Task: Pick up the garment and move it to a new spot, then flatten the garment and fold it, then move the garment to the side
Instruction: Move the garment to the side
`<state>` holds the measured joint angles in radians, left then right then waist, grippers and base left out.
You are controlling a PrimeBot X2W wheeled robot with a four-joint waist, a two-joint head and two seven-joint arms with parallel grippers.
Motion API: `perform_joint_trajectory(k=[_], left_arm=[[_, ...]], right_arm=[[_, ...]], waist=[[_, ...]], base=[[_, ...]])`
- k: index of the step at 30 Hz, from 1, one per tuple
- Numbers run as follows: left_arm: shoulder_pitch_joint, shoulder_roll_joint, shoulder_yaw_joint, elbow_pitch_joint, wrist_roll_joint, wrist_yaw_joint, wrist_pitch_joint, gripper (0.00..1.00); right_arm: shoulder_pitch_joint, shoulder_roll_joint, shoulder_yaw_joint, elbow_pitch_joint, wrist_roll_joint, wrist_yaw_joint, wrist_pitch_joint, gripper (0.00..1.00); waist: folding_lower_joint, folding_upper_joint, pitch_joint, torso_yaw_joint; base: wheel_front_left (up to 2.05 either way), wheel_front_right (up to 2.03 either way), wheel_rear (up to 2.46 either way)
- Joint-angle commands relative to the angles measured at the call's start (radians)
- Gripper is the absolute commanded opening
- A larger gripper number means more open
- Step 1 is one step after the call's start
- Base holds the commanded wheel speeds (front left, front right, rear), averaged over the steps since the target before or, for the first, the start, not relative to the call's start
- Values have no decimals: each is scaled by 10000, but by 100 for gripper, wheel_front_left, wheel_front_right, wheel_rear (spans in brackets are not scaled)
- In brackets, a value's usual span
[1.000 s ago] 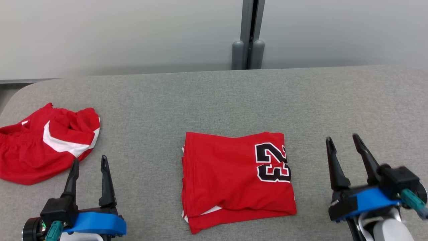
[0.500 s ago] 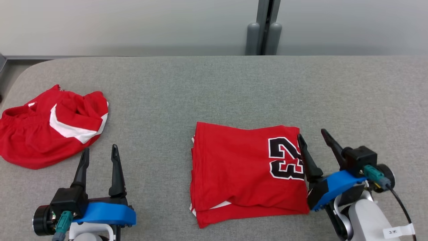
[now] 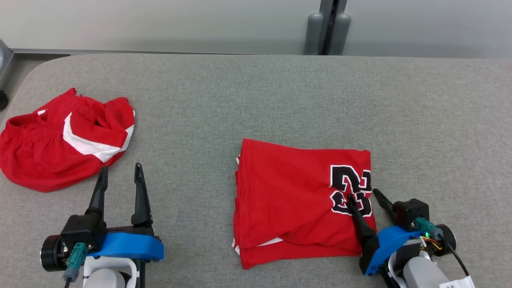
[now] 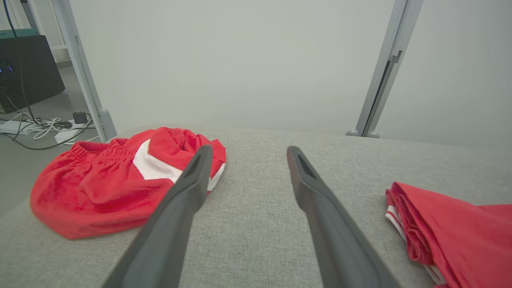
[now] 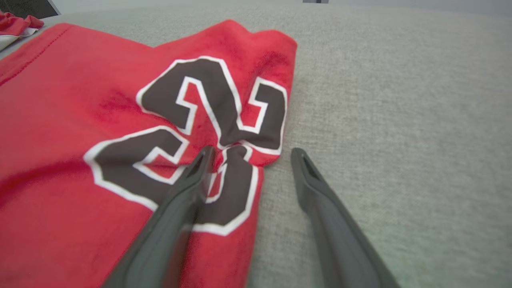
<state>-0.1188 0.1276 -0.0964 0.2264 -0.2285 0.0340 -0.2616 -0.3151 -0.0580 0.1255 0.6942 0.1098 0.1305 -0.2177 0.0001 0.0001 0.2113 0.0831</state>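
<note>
The right gripper (image 3: 363, 194), jaws apart and holding nothing, straddles the right edge of the folded red jersey (image 3: 296, 200) lying mid-worktop (image 3: 240, 100), one finger pressing its number. The left gripper (image 3: 121, 167) hovers open, empty. Crumpled red shorts (image 3: 60, 140) lie far left.

A grey fabric table (image 4: 248, 240) lies under a pale wall (image 4: 240, 60), a grey metal post (image 4: 384, 68) at upper right, cables (image 4: 40, 130) on the floor (image 4: 16, 168) at left.
</note>
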Motion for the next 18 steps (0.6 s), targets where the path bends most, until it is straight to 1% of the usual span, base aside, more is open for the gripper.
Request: perform_joint_trajectory(k=[1, 2, 3, 5, 10, 14, 18], left_arm=[[-140, -3, 55, 24, 41, -40, -48, 100], [-136, -20, 64, 39, 63, -50, -48, 100], [-136, -38, 72, 50, 74, -56, -48, 100], [-143, -93, 78, 66, 100, -65, -48, 100], [-177, -173, 149, 36, 130, -140, -48, 100], [-419, -217, 128, -44, 235, -232, -48, 100], [-715, -253, 126, -150, 353, -280, -47, 100]], right_arm=[[-32, 44, 137, 220, 93, 5, 8, 100], [-72, 70, 265, 365, 140, 5, -32, 100], [-94, 82, 383, 506, 217, 6, -33, 94], [-150, 103, 646, 731, 360, 15, -76, 0], [-629, 42, 767, 712, 617, 2, -307, 0], [-1046, -427, 521, 393, 525, -5, -430, 0], [-1337, -1005, 176, -22, 511, -3, -451, 0]], waist=[[-1, -1, 12, 1], [-1, -1, 20, -4], [-1, -1, 27, -12], [-1, -1, 37, -30], [-1, -1, 101, -253], [-1, -1, 321, -585], [-1, -1, 623, -1071]], base=[[0, 0, 0], [0, 0, 0], [0, 0, 0], [0, 0, 0], [0, 0, 0], [0, 0, 0], [0, 0, 0]])
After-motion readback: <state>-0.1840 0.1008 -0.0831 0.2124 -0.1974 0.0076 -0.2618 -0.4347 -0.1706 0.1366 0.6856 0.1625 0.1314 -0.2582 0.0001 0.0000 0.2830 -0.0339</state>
